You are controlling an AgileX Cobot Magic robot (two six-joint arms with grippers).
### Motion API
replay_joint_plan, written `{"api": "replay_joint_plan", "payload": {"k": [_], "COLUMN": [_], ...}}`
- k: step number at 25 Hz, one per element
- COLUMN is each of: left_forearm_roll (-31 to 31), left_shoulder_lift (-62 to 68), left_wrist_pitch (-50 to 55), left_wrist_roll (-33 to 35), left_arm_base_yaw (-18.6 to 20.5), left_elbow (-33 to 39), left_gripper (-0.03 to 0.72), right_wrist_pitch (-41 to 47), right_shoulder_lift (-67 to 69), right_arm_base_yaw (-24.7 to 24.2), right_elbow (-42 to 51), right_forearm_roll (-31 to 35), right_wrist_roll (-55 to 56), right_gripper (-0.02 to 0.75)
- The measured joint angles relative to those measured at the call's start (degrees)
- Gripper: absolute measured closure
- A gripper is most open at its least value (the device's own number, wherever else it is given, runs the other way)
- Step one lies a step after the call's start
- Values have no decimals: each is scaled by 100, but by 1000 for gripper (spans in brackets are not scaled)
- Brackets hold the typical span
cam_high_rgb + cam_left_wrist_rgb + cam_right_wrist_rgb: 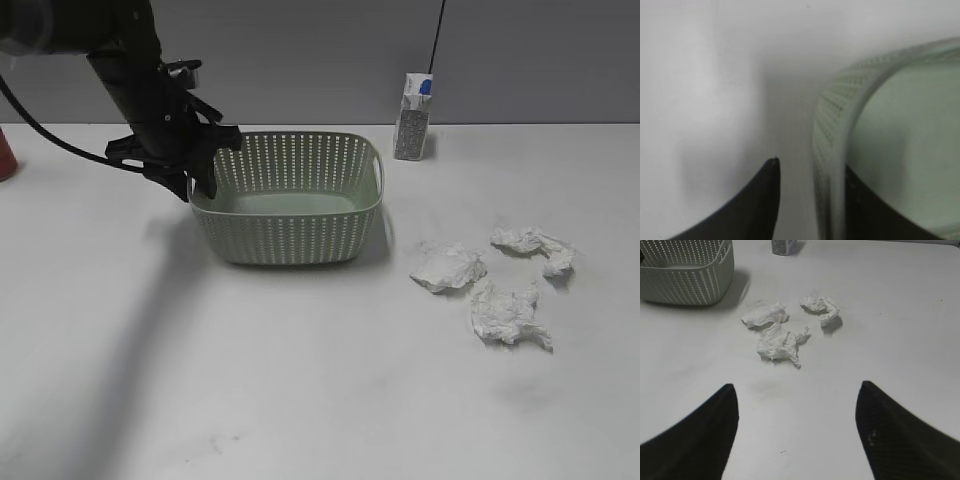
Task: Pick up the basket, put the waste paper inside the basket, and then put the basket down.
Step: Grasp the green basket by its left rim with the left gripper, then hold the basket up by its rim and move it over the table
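Right gripper (796, 432): your right wrist view shows two dark fingers in the lower corners of the frame, spread wide apart with bare white table (890, 315) between them; it holds nothing. You do not see this gripper in the exterior view.
Waste paper, nearest wad (777, 342): centre of the right wrist view, lying on the table beyond the parted fingers; in the exterior view it sits lower right (508, 315).
Waste paper, left wad (764, 315): just above and left of the nearest one; in the exterior view it lies right of centre (448, 268), near the basket's right end but apart from it.
Waste paper, right wad (821, 307): just above and right; in the exterior view it is the farthest right (535, 245). All three lie close together on the table, outside the basket.
Basket (290, 200): centre of the exterior view, upright on the table, pale green with perforated walls; nothing shows inside it. It fills the upper left corner of the right wrist view (687, 270).
Left gripper (200, 170): upper left of the exterior view, at the basket's left end. Your left wrist view (810, 200) shows one finger outside the wall and one inside, straddling the blurred rim (832, 140); you cannot tell whether the fingers press on it.
Carton (413, 117): upper right of centre, standing upright behind the basket near the grey wall.
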Motion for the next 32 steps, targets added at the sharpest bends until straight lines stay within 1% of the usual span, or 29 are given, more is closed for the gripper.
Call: {"api": "replay_joint_plan", "payload": {"k": [2,4,6,8,9,11,14,17,20,22,26,32], "left_forearm_roll": [-18,-40,-59,-49,-8,119,215,275,359,377,355,366], "left_shoulder_lift": [48,49,49,41,27,-29,-223,-586,-1080,-1419,-1998,-2144], "left_wrist_pitch": [15,21,52,132,173,343,616,681,501,198,-275,-385], "left_wrist_roll": [0,0,0,0,-13,-5,-17,-17,-17,-17,-17,-110], "left_arm_base_yaw": [0,-5,-9,-17,-17,-17,-17,-42,-186,-387,-745,-801], "left_elbow": [0,0,0,0,0,0,6,256,861,1397,2163,2837], "left_gripper": [430,463,519,610,643,678,685,685,685,685,685,685], "right_wrist_pitch": [0,0,0,-5,-18,-76,-283,-434,-465,-497,-867,-1690], "right_shoulder_lift": [0,0,0,0,0,77,443,1085,1966,2616,4198,6777], "right_arm_base_yaw": [0,0,0,0,0,0,0,0,0,0,0,0], "right_elbow": [0,0,0,0,-8,-47,-152,-307,-547,-742,-1139,-2040], "right_forearm_roll": [0,0,5,5,5,5,11,11,11,11,-54,-66], "right_wrist_roll": [0,-5,-5,-5,-5,-5,-5,24,78,127,288,316], "right_gripper": [157,157,157,157,157,157,157,157,157,157,157,157]}}
